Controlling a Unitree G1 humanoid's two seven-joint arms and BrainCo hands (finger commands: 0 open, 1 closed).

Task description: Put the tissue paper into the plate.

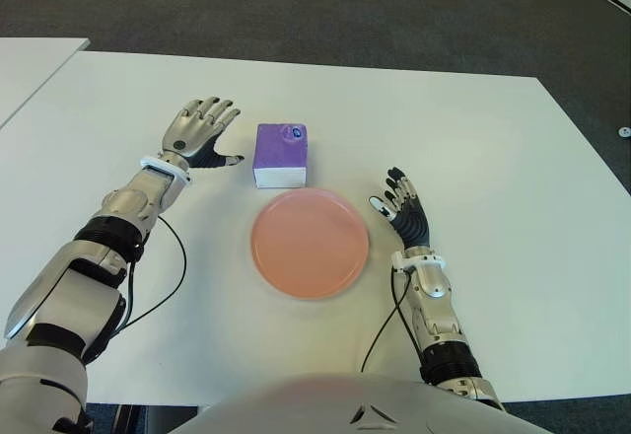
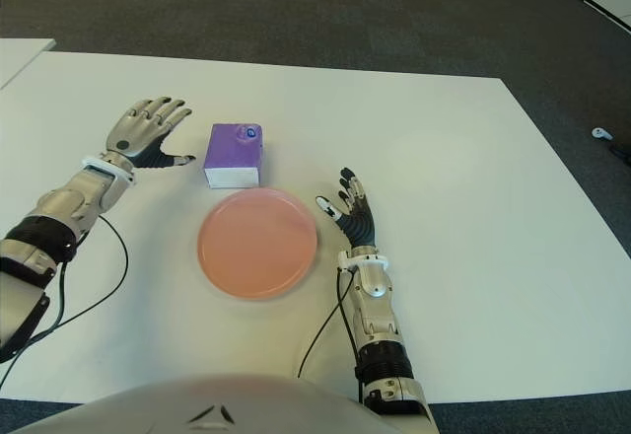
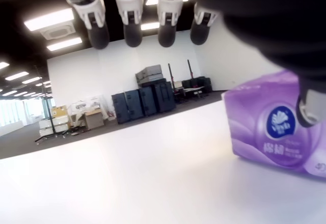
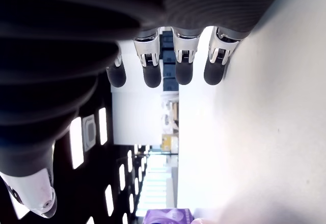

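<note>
I see the purple tissue pack (image 1: pixel 281 154) lying on the white tabletop (image 1: pixel 473 158), toward its far edge, just beyond the pink plate (image 1: pixel 310 243) and not quite touching its rim. My left hand (image 1: pixel 200 130) is nearest, just beside the pack on its left, fingers spread and holding nothing, thumb aimed at it. The pack's long axis runs roughly away from me. My right hand (image 1: pixel 402 209), also open and empty, shows just right of the plate. I'd judge the left takes it.
</note>
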